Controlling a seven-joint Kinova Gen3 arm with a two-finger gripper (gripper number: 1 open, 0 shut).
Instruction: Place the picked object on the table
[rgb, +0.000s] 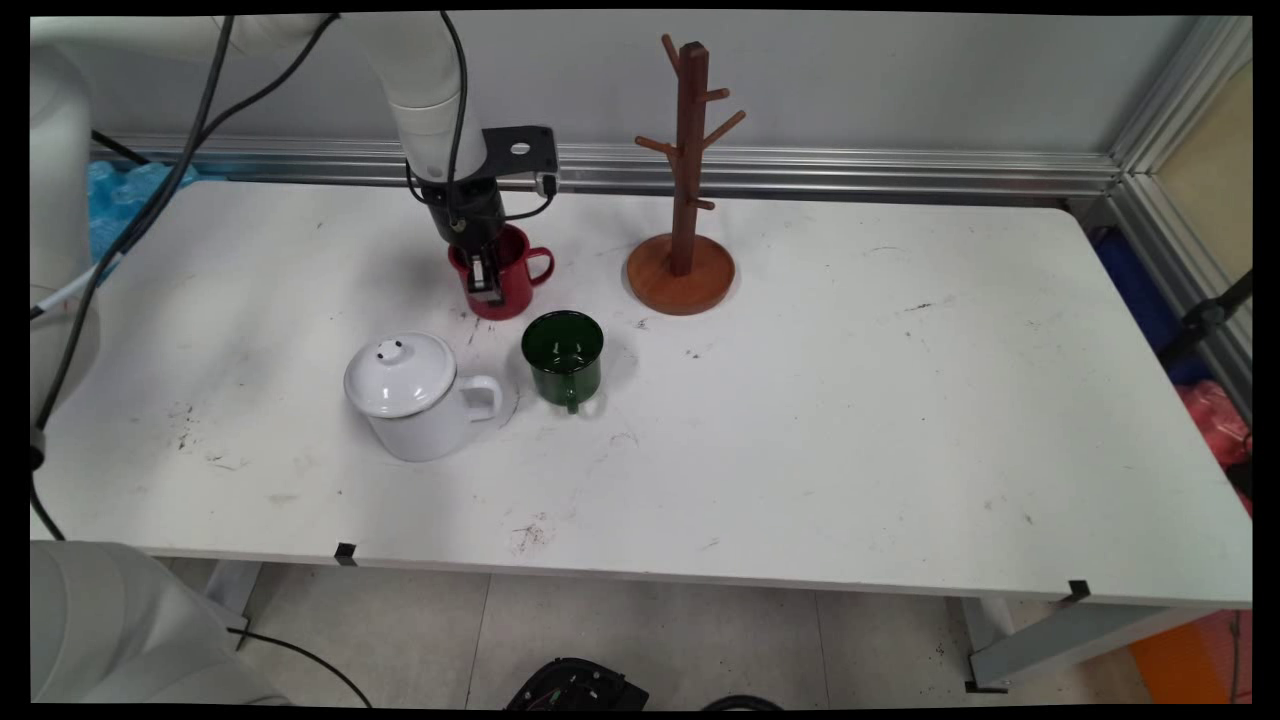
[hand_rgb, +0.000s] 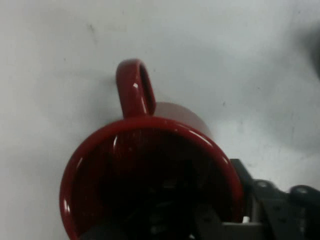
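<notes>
In the main view, the gripper pointed straight down at the red mug, which stood upright on the white table, toward the back and left of the middle. The mug was right under the gripper, not off to one side. One black finger ran down the mug's near-left wall, on the outside as far as could be told. The mug's handle stuck out to the picture's right, on the far side from that finger. Just in front of the red mug stood a green mug, near it but not touching. A white pot with a lid stood beside the green mug, to the left. A wooden mug tree stood to the right of the red mug, a bit apart from it.

In the hand view, the camera looked down into the red mug. Its round mouth filled the lower part of the picture, and its handle pointed up, away from the gripper. The black linkage sat at the rim on the lower right, with part of it dark inside the mug. The rim seemed to lie between the two fingers, one inside and one outside. Whether they were squeezing the wall or only sitting around it could not be told.
</notes>
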